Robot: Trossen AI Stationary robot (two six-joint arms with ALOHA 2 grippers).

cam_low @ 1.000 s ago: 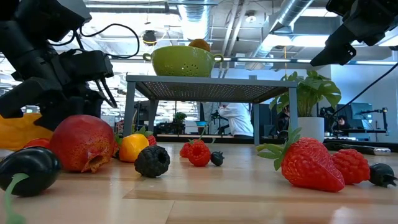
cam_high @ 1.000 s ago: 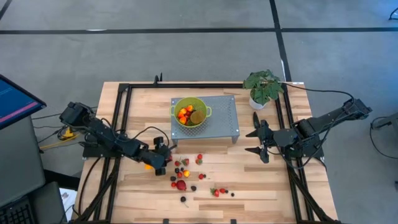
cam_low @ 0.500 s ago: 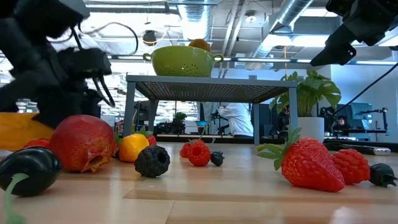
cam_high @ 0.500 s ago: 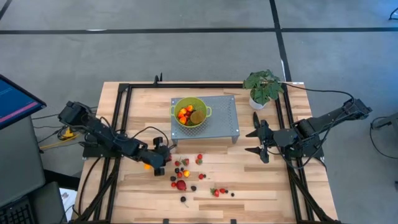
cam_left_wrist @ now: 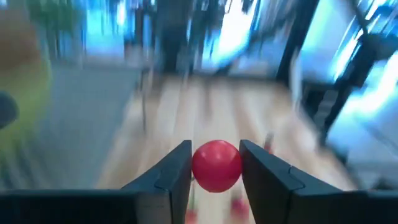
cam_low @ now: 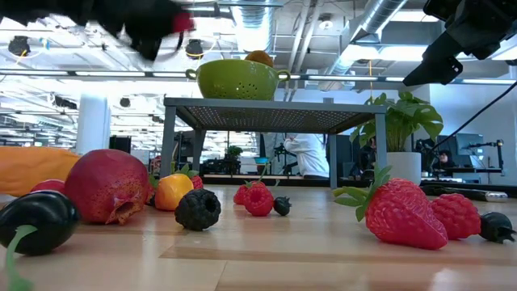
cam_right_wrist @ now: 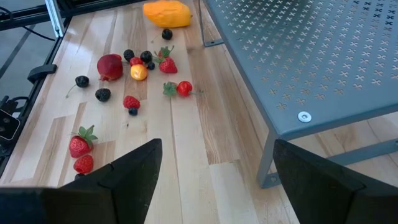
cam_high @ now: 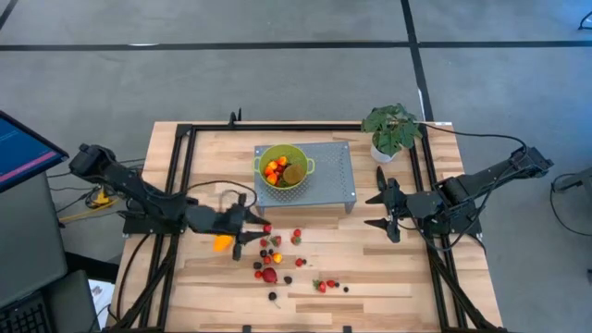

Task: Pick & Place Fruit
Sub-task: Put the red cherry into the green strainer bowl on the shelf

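My left gripper hangs above the table just left of the scattered fruit, shut on a small red round fruit; the low view shows it as a blur near the top. Below it a long orange-yellow fruit lies on its side. Small berries, strawberries and a bigger red round fruit lie loose on the wood. A green colander holding fruit stands on a grey perforated stand. My right gripper waits open at the stand's right. My left gripper pinches the small red fruit by its two opposite sides between the two fingers, near their free ends. The fingers reach in nearly level from the table's left. The fruit is lifted clear of the table.
A potted plant stands at the far right corner behind my right arm. Black rails run along both sides of the table. Wood strewn with fruit lies between the stand's legs and the near edge.
My left gripper has risen from the table with the small red fruit and tipped from pointing down to nearly level, reaching a little toward the stand. The long orange-yellow fruit it stood over now lies uncovered.
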